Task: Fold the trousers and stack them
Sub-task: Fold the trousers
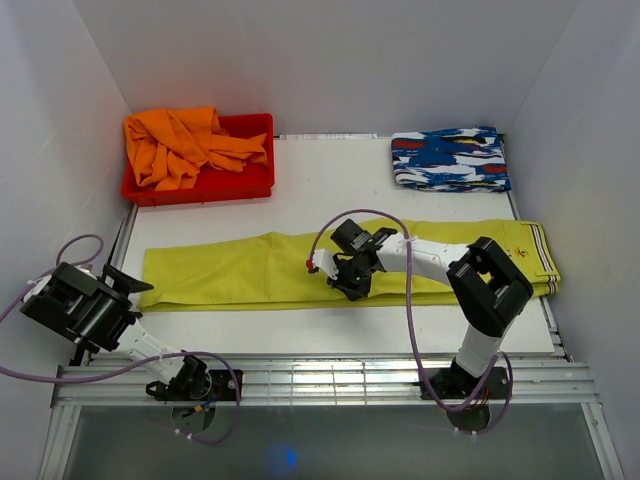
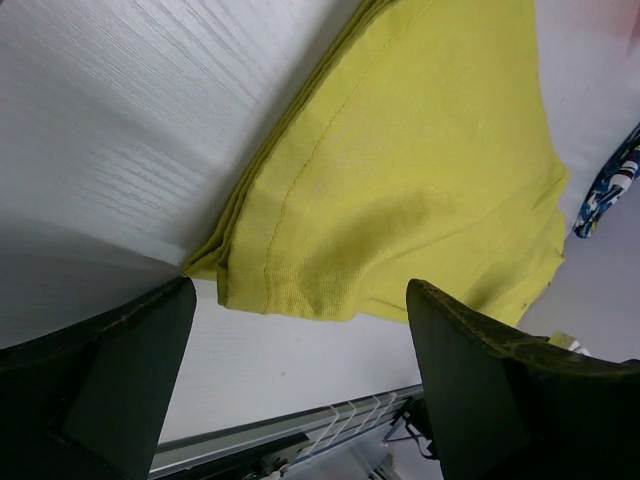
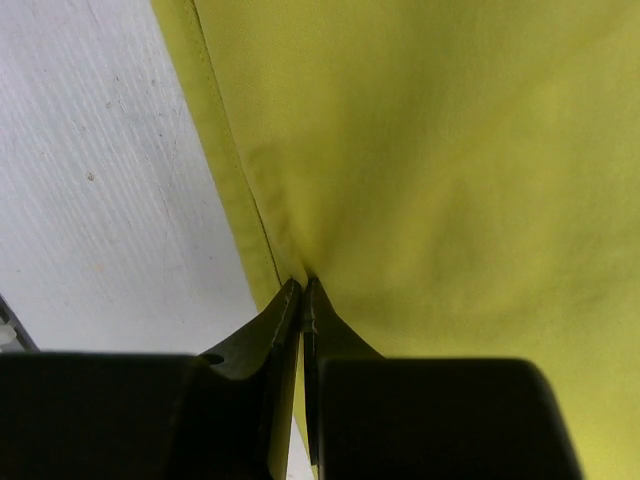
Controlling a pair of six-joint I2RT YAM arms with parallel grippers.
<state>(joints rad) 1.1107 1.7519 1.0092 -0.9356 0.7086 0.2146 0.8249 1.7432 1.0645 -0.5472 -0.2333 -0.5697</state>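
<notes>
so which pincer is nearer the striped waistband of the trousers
Right. The right pincer is pinched on the trousers mid-length, left of the waistband; the left pincer hangs open at the opposite cuff end.

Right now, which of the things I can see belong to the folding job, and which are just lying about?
Part of the job:
- the trousers, stretched out flat
- the right tool, shut on their near edge
- the left tool, open by their hem, holding nothing

Not just lying about, but part of the job too:
- the orange garment in the red bin
- the folded patterned cloth, the start of the stack
</notes>
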